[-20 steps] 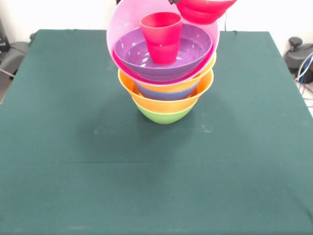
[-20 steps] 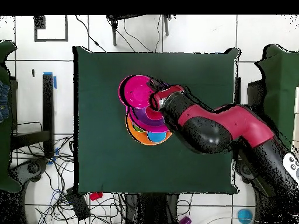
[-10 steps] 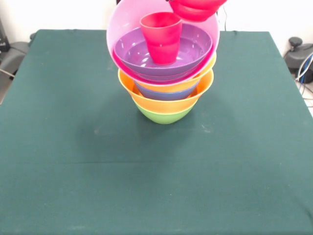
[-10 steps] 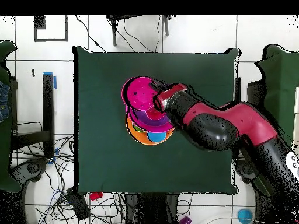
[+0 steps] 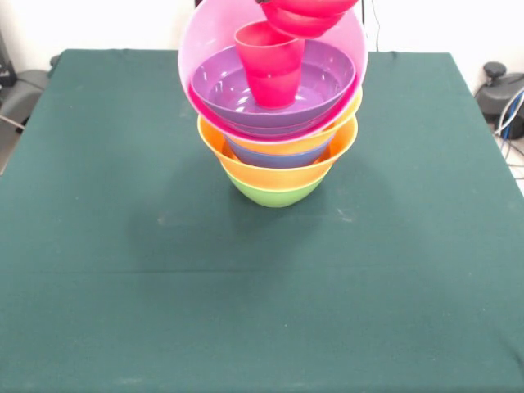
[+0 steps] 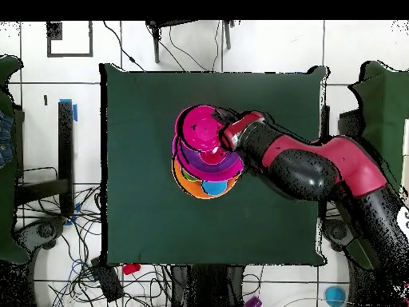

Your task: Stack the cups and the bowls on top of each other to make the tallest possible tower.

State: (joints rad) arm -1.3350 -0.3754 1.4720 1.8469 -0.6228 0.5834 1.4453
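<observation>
1. Tower (image 5: 277, 155) stands on green table (image 5: 123, 270), toward far side & centre in front view.
2. Stack, bottom up: green bowl (image 5: 274, 195), orange bowl (image 5: 246, 168), blue bowl (image 5: 278, 157), 2nd orange rim (image 5: 348, 110), purple bowl (image 5: 315, 86), w/ pink bowl (image 5: 209, 37) tilted up behind it.
3. Red cup (image 5: 271, 65) sits upright inside purple bowl.
4. Small red bowl (image 5: 304, 15) hangs at top edge of front view, above & just right of cup; whether it touches the cup's rim can't be told.
5. Overhead: arm (image 6: 307, 164) reaches in from right; gripper (image 6: 229, 132) at red bowl's (image 6: 201, 128) edge. Grip state: closed, holding the red bowl.
</observation>
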